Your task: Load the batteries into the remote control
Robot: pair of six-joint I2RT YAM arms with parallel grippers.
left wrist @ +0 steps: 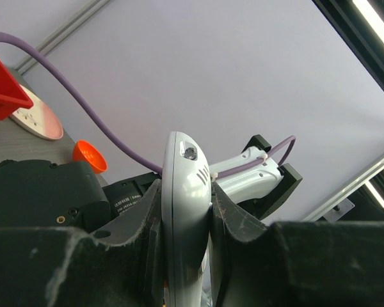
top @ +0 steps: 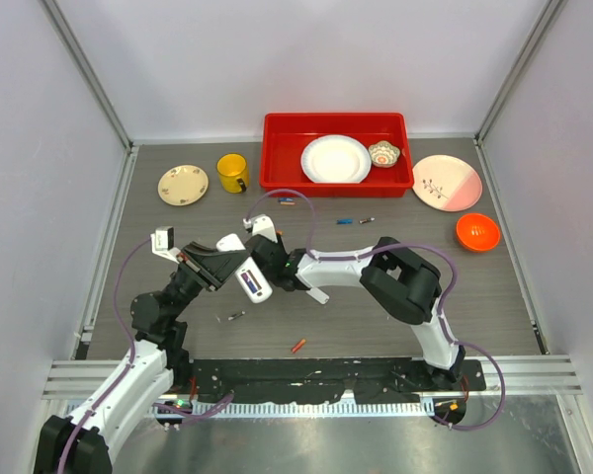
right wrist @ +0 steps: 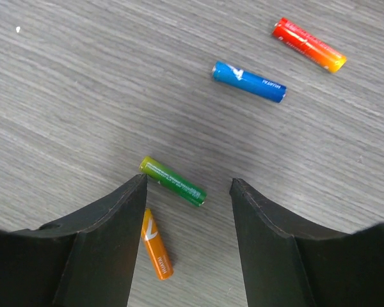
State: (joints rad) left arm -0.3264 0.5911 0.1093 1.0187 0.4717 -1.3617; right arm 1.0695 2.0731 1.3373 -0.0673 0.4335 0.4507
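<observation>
My left gripper is shut on the white remote control, which stands on edge between the pads, lifted off the table; from above the remote control points toward the near right. My right gripper hangs open just above the table. Below its gap lie a green battery and an orange battery. A blue battery and a red-orange battery lie further off. In the top view the right gripper sits just right of the remote.
More batteries lie loose: a blue one, a dark one, a red one. At the back stand a red bin with a white plate, a yellow cup, a cream plate, a pink plate and an orange bowl.
</observation>
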